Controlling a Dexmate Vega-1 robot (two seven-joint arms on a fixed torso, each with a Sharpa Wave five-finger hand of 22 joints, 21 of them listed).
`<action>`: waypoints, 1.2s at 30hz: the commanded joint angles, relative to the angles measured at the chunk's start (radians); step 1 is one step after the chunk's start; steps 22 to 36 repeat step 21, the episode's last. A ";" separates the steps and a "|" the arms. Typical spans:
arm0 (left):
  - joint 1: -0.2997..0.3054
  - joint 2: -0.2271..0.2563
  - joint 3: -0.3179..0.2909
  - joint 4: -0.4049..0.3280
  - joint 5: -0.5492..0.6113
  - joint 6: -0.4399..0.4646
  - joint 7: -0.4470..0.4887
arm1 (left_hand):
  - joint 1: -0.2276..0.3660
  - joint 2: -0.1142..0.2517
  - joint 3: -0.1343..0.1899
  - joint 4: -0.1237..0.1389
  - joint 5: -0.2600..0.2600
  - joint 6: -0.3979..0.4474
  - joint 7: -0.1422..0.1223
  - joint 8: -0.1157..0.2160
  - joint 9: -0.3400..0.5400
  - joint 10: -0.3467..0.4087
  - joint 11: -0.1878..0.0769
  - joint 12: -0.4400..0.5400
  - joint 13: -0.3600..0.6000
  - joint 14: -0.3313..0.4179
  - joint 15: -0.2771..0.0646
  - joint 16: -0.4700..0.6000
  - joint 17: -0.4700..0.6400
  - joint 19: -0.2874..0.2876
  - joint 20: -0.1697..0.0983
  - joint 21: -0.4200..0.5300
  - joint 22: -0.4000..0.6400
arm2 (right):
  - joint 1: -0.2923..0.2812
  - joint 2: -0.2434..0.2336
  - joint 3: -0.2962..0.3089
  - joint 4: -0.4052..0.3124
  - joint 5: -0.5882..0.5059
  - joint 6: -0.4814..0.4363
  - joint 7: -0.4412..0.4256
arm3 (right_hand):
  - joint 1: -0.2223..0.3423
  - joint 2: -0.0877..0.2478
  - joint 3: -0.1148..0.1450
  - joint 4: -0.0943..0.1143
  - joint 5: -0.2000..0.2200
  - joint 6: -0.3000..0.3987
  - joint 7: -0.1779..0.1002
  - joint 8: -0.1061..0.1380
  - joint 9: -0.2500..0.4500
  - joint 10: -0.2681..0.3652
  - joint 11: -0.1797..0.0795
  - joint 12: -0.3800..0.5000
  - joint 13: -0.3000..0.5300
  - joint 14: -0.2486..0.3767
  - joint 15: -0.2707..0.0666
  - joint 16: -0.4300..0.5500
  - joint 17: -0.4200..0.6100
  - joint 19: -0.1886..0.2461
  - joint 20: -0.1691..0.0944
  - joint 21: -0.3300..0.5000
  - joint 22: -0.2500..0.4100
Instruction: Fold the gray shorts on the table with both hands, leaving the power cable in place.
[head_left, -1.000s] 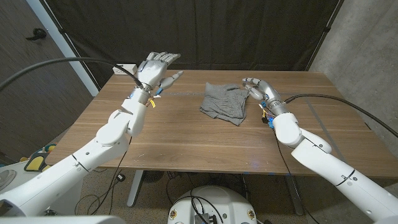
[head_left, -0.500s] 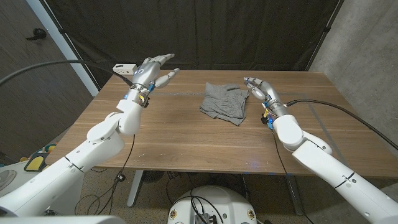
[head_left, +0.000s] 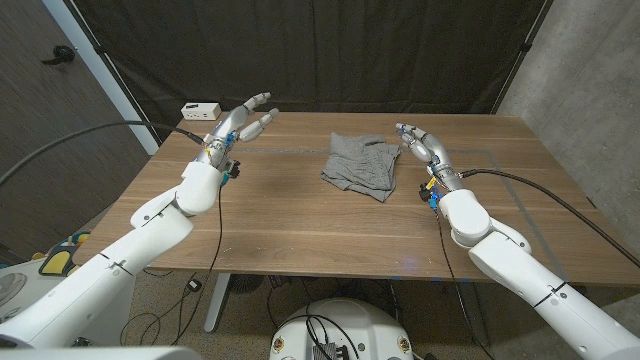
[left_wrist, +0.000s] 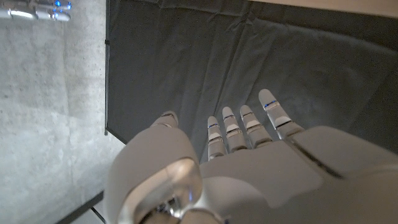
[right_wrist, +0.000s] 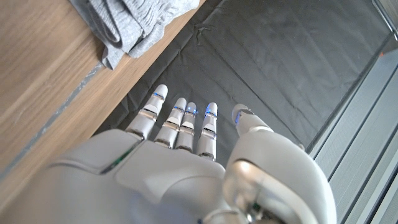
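The left hand is seen raised near the worktop's far left corner, fingers spread and holding nothing; its fingers are extended toward a dark curtain. A white power strip is found at that far left corner, just beside the hand. The gray shorts lie crumpled toward the far edge, between the hands, well apart from the left one. The right hand is held just beside the shorts' right side, fingers apart, nothing grasped; it is not touching them.
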 joint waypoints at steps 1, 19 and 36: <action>-0.022 -0.025 -0.010 0.102 -0.265 -0.161 -0.100 | -0.018 0.000 0.006 0.009 -0.002 -0.020 -0.001 -0.002 0.002 -0.015 0.000 -0.001 0.002 -0.016 0.005 0.000 0.002 -0.020 0.006 -0.009 0.003 | -0.017 0.053 0.014 0.059 0.110 0.131 0.011 | -0.016 -0.005 -0.011 0.007 -0.002 -0.012 0.002 -0.002 0.004 -0.012 0.002 -0.003 0.003 -0.009 0.005 0.000 0.002 -0.009 0.003 -0.001 0.003; -0.104 -0.048 0.028 0.316 -0.526 -0.338 -0.325 | -0.136 -0.014 -0.023 0.048 0.004 -0.078 -0.015 -0.001 0.001 -0.095 0.026 -0.002 -0.003 -0.109 0.038 -0.001 0.000 -0.097 0.033 -0.047 0.003 | -0.069 0.095 -0.017 0.002 0.039 0.117 -0.114 | -0.177 -0.049 -0.102 0.093 0.012 -0.066 0.025 0.006 0.005 -0.041 0.027 0.007 0.003 -0.059 0.030 -0.016 -0.001 -0.070 0.024 -0.005 0.006; -0.119 -0.055 0.032 0.344 -0.537 -0.355 -0.336 | -0.142 -0.015 -0.025 0.048 0.005 -0.089 -0.014 -0.003 0.000 -0.101 0.028 -0.002 -0.003 -0.113 0.039 0.000 0.000 -0.103 0.035 -0.049 0.003 | -0.065 0.102 -0.016 -0.001 0.025 0.117 -0.129 | -0.178 -0.049 -0.103 0.093 0.012 -0.066 0.025 0.007 0.004 -0.038 0.034 0.008 0.003 -0.057 0.030 -0.016 -0.002 -0.067 0.024 -0.004 0.006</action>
